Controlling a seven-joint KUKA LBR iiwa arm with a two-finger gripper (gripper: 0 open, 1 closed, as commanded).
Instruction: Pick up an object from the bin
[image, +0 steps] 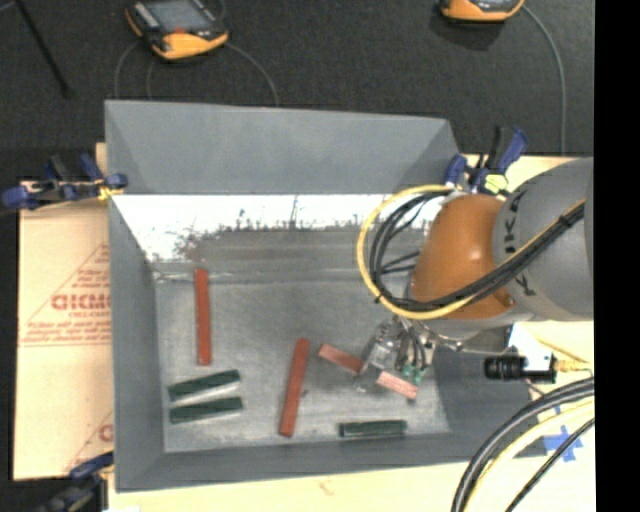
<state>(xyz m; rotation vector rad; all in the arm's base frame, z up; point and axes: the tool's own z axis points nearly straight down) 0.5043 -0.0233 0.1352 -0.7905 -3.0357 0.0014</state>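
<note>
— What sits closest to us?
— The arm (560, 240), reaching in from the right. Its orange cover (455, 260) stands high over the right half of the bin (280, 150), and below the cover we see the gripper (386, 362), low over the bin floor.

— Is the gripper open or closed?
— We cannot tell; the wrist hides too much of it.

— What is under it?
— A pink bar (340, 358), lying aslant on the floor right of centre. We see pink on the gripper's left and again on its lower right, both in one line. Whether that is one bar or two short ones, we cannot tell, nor whether it is gripped.

— And the rest?
— All well apart from the gripper, save two. The middle red bar (294, 387) lies just left of the pink one, tilted. The front green bar (372, 429) lies flat by the near wall, below the gripper. At far left we see the left red bar (203, 316), nearly upright in the view, and under it the upper green bar (204, 383) and lower green bar (206, 408), side by side
</note>
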